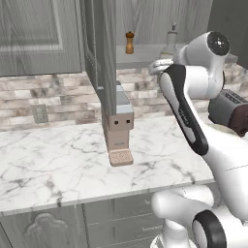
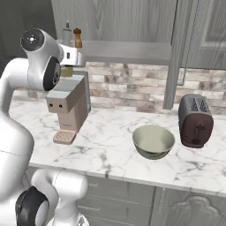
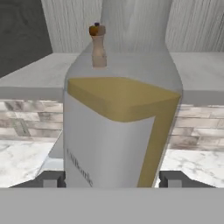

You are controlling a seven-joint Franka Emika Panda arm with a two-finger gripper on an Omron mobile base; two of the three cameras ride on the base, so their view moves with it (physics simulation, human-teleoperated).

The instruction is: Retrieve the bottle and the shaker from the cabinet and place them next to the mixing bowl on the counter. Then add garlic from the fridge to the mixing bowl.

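In my hand view the gripper [image 3: 112, 179] has a dark tip either side of the tall clear glass bottle [image 3: 118, 122] of yellowish liquid; whether it grips I cannot tell. Beyond, at eleven o'clock, the small brown wooden shaker [image 3: 98, 47] stands on the grey cabinet shelf [image 3: 192, 65].

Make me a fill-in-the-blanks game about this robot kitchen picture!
1. The shaker stands on the cabinet ____.
2. On the counter, the bowl sits beside the dark red ____.
3. In the hand view, the bottle holds ____ liquid.
4. Inside, the bowl is ____.

Missing words: shelf; toaster; yellow; empty
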